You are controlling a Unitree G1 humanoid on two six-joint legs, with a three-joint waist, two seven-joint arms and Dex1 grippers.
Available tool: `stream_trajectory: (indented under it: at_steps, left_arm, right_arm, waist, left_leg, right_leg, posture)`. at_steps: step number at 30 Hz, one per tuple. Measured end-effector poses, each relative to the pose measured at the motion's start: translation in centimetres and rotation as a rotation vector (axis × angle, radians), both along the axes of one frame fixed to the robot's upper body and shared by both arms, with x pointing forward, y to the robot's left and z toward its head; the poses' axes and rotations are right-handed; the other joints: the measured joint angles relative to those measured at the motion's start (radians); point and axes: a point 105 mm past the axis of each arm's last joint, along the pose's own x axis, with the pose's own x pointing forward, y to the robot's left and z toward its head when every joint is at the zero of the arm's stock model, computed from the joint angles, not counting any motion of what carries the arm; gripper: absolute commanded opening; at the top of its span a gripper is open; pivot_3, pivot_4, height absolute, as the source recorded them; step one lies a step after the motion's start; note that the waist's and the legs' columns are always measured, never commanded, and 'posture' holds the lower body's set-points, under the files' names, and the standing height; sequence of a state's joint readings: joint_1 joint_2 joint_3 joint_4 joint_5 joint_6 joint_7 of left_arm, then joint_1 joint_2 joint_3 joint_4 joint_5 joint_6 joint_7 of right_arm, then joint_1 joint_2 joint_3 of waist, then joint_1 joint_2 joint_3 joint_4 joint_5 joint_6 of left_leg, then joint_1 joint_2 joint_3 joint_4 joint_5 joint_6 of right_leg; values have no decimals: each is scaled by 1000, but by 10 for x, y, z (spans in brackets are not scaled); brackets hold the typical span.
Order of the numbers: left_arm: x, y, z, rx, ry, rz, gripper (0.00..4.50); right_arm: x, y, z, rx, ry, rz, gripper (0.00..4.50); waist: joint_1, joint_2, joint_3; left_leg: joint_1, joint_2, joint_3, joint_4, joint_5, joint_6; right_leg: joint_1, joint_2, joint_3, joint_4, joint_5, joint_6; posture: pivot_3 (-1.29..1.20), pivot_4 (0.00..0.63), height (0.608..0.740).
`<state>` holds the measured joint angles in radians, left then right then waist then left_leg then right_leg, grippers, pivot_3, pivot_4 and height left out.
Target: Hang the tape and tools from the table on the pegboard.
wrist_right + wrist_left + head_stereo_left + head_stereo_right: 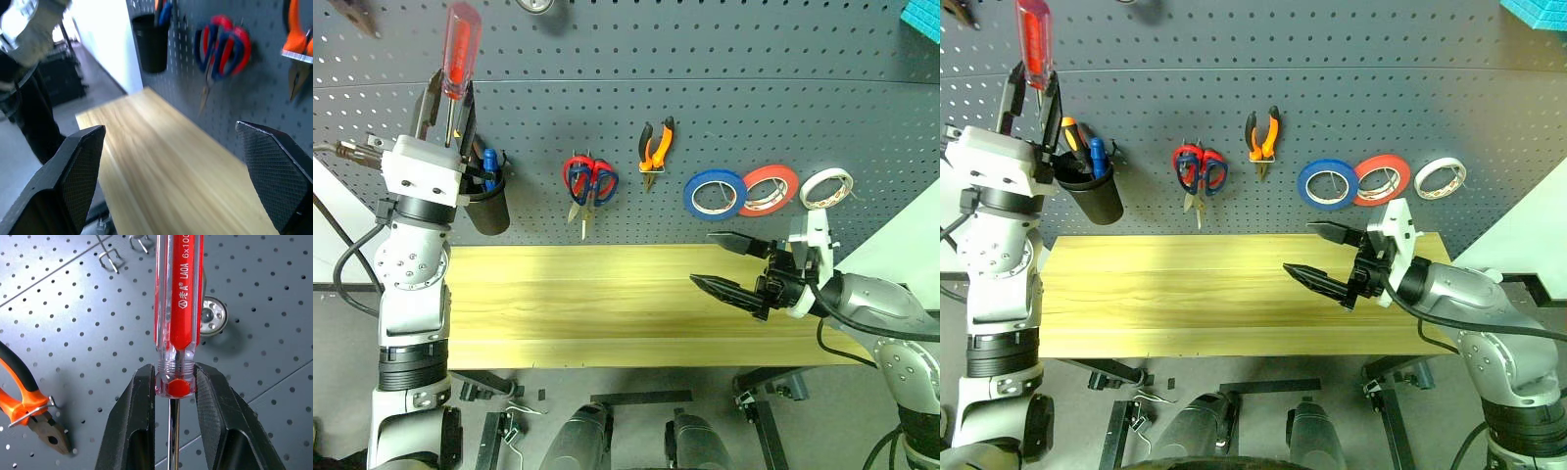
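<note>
Left wrist view: screwdriver (176, 308) handle reads "LAOA 6x100".

Silver-grey jointed arms — black cables, visible screws, black textured jaws.

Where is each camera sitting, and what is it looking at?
Left eye view: on the head, looking down at the table and pegboard; both arms show.
Right eye view: beside it, same scene.
Left wrist view: looks along the left hand gripping the red screwdriver.
Right wrist view: looks between open right hand fingers.
Both wrist views share the orange pliers.
</note>
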<state>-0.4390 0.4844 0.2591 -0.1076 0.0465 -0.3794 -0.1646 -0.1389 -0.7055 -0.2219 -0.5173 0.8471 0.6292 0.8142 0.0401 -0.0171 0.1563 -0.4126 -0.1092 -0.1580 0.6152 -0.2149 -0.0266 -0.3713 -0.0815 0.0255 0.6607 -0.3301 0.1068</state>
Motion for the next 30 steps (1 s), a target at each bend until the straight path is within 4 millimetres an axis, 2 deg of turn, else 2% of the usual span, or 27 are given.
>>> stream_trajectory:
  at_steps: [5, 8, 17, 22, 30]
  left_arm:
    - [3, 7, 0, 17, -15, 25, 802]
    - [3, 8, 4, 29, -43, 33, 802]
    - [13, 23, 8, 39, -72, 85, 802]
    - [24, 36, -2, -15, -41, 122, 802]
    - [46, 39, -27, -148, 50, 104, 802]
  right_arm:
    - [0, -2, 29, 98, -74, 13, 4500]
    - [-1, -2, 39, 137, -91, 21, 4500]
    - [-2, -4, 43, 157, -84, 20, 4500]
    - [-2, -4, 49, 147, -96, 23, 4500]
    - [-8, -4, 58, 137, -97, 32, 4500]
  waist:
    - [0, 0, 0]
    - [0, 0, 0]
    - [-2, 0, 0]
    - [-3, 0, 0]
    - [-7, -1, 0]
  left_leg:
    - [1, 0, 0, 0, 1, -1]
    - [1, 0, 0, 1, 1, -1]
    - [1, 0, 1, 1, 1, -1]
    - [1, 0, 1, 1, 1, -1]
    - [1, 0, 1, 2, 1, -1]
  right_leg:
    - [0, 0, 0, 2, 0, 0]
    - [0, 0, 0, 3, 0, 0]
    - [-1, 0, 1, 4, 0, 0]
    - [-1, 0, 1, 4, 0, 0]
    - [-1, -1, 1, 4, 0, 0]
  posture:
    - [33, 109, 740]
    - [30, 109, 740]
    - [13, 122, 740]
    - [-6, 132, 740]
    - [-45, 163, 740]
